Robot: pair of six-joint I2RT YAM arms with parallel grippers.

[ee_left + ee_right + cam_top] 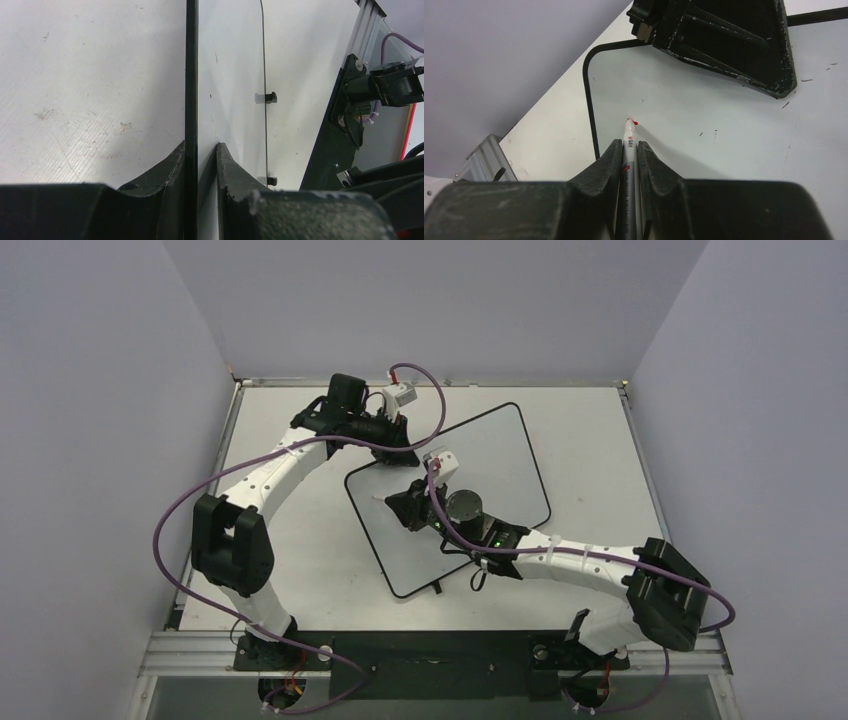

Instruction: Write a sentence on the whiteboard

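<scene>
1. The whiteboard (pixel 500 455) has both pincers working on it. The right gripper (pixel 629 145) is clamped tight on a marker (pixel 628 131), whose barrel runs straight out between the fingers with its red tip pointing sideways across the board. Held this way, the wrist can steer the strokes directly.
2. The tip sits at the board's far-left area, close to the rounded corner of the black frame. I cannot tell whether it touches the surface or hovers just off it.
3. The left gripper (pixel 200 147) pinches the board's far-left edge, one finger on each side of the thin black frame. This is probably to steady the board so that writing pressure does not push it about.
4. The board is held up at a tilt and skewed in the middle of the table (pixel 300 570), between the two arms.
5. None of the sentence is visible on the white surface, so the writing looks to be only starting.
</scene>
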